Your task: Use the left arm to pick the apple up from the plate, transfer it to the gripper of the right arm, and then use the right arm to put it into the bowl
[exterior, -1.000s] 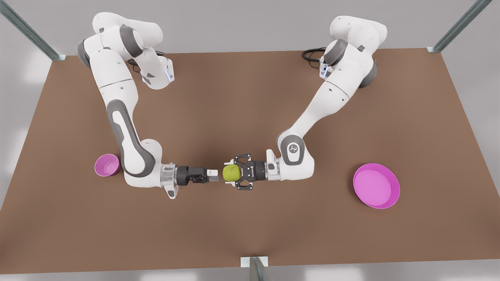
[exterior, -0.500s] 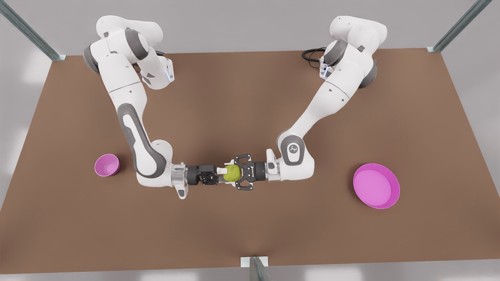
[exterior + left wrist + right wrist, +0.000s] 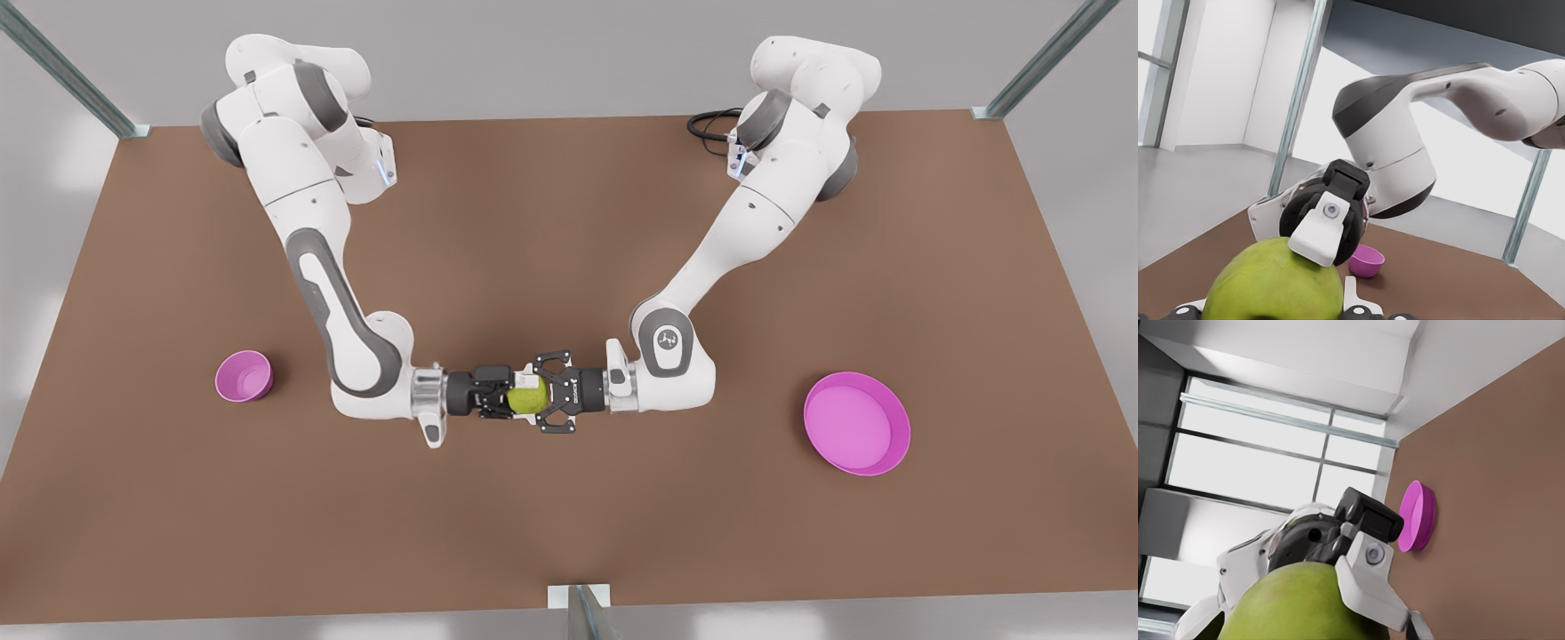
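Brown table (image 3: 569, 222), grey walls, bright windows (image 3: 1271, 463)

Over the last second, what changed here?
The right gripper moved toward the front view's right, closing the gap until it reached the apple. The left gripper stayed put, holding the apple. The bowl and plate did not move.

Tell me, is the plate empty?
Empty: the plate is bare. The apple is midair, gripped by the left gripper, with the right gripper at it.
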{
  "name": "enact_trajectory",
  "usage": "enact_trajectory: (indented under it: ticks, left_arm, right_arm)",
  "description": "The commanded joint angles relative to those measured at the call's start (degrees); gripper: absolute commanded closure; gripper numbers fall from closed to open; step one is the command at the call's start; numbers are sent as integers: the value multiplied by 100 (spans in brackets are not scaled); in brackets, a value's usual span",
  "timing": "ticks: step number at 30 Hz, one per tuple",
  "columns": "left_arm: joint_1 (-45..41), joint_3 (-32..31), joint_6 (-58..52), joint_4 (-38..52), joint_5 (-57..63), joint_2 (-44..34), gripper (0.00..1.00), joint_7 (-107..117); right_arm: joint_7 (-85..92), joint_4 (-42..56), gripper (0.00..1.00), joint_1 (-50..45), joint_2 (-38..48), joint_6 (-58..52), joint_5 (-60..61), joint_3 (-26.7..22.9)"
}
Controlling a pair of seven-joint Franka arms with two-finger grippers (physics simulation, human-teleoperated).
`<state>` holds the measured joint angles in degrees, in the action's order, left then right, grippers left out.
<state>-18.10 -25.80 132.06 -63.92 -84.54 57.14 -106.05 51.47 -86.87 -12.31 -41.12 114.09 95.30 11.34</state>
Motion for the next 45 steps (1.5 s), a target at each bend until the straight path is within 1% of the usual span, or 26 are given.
enact_trajectory:
  ticks: [1, 4, 5, 6, 10, 11, 12, 19, 21, 22, 24, 26, 27, 28, 29, 30, 31, 32, 33, 34, 35, 37, 38, 39, 41, 45]
  left_arm:
    - [0, -4, -22, -6, 8, -10, 26, -100]
    - [0, 5, -22, -6, 8, -10, 26, -100]
    - [0, 5, -22, -6, 8, -10, 26, -100]
    - [0, 5, -22, -6, 8, -10, 26, -100]
    - [0, 5, -22, 2, 8, -10, 26, -100]
    - [0, 5, -22, -6, 8, -10, 9, -100]
    - [9, 5, -22, -6, 8, -10, 0, -91]
    - [53, 23, -66, -138, 26, 17, 0, -74]
    - [281, 40, -277, -331, 105, 26, 0, -117]
    - [509, 58, -541, -604, 131, 17, 0, -240]
    - [1010, 75, -945, -903, 947, -45, 0, 92]
    - [1494, 67, -1463, -894, 3214, -554, 0, 2614]
    - [1617, 58, -1824, -833, 4392, -914, 0, 4381]
    - [1626, 66, -1833, -833, 5209, -1231, 0, 5216]
    - [1766, 66, -2236, -833, 6528, -1617, 0, 6060]
    - [1837, 198, -2728, -833, 7169, -1934, 0, 6867]
    - [1968, 339, -3537, -833, 8075, -2391, 0, 8142]
    - [2074, 383, -4326, -833, 8532, -2707, 0, 8714]
    - [2109, 672, -5085, -736, 9095, -2997, 0, 9540]
    - [2118, 901, -5137, -745, 9385, -3322, 0, 9945]
    - [2188, 1051, -5445, -736, 9368, -3638, 0, 10182]
    - [2197, 1060, -5419, -780, 9307, -4077, 0, 10798]
    - [1944, 1497, -5288, -1086, 9124, -4534, 0, 10807]
    - [1284, 2421, -4980, -1359, 8640, -4782, 0, 10799]
    - [1344, 2422, -4918, -1500, 8639, -4861, 0, 10763]
    - [1301, 2413, -4751, -1096, 8683, -4088, 0, 10772]
  right_arm:
    - [346, 3, 0, -9, 8, 70, 59, -1]
    - [355, 3, 0, -9, 8, 70, 59, 8]
    - [364, 3, 16, -9, 8, 70, 59, -1]
    - [364, 3, 21, -9, 8, 70, 59, -1]
    - [373, 3, 23, -9, 8, 70, 50, -1]
    - [373, 12, 25, -9, 8, 70, 50, -1]
    - [408, 3, 26, -9, 8, 70, 41, -1]
    - [443, 47, 26, 27, 8, 52, -2, -9]
    - [443, 47, 26, 44, 8, 43, -20, -18]
    - [452, 47, 26, 62, 8, 26, -20, -44]
    - [478, 30, 26, 97, -1, 8, -38, -71]
    - [487, -32, 26, 413, -10, -150, -345, -71]
    - [496, -58, 26, 685, -10, -536, -503, -71]
    - [496, -67, 26, 809, -28, -581, -609, -71]
    - [487, -111, 26, 940, -45, -685, -714, -71]
    - [487, -111, 26, 1098, -45, -932, -863, -71]
    - [496, -137, 26, 1274, -45, -1134, -1074, -71]
    - [496, -146, 26, 1415, -45, -1318, -1267, -71]
    - [610, -234, 26, 1608, -28, -1529, -1479, -62]
    - [812, -496, 26, 1766, 51, -1618, -1523, -18]
    - [874, -892, 26, 1881, 332, -1618, -1584, 8]
    - [1207, -1464, 26, 2030, 666, -1626, -1707, 0]
    - [1225, -1640, 26, 2144, 833, -1749, -1848, 0]
    - [1243, -1947, 26, 2355, 1044, -1776, -1997, 8]
    - [1348, -2045, 26, 2724, 1097, -2083, -2392, 8]
    - [1586, -2106, 27, 3366, 1097, -2549, -3008, 8]
